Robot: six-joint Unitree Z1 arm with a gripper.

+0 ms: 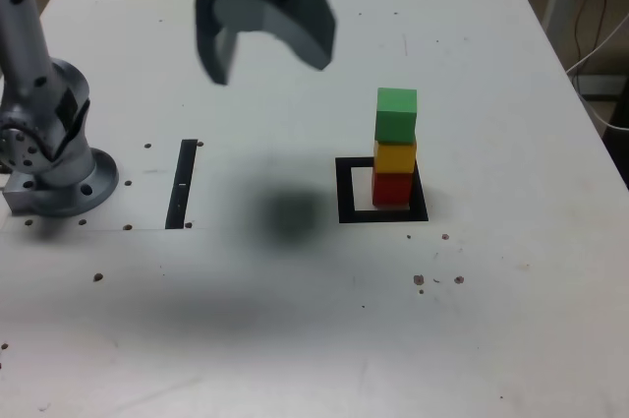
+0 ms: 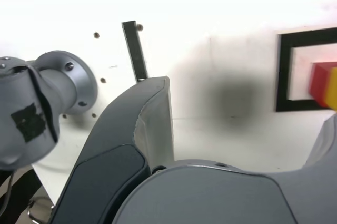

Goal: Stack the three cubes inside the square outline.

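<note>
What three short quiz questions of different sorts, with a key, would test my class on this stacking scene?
1. True or false: the green cube sits on top of the stack.
2. Which cube touches the table inside the square outline? A) yellow B) red C) green
3. Fill in: the gripper holds ____.

Key: 1 true. 2 B: the red cube is lowest, with the yellow cube on it. 3 nothing: its jaws are open, up and to the exterior view's left of the stack.

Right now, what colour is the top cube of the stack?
Green: the top cube sits on the yellow cube, clearest in the exterior view.
</note>
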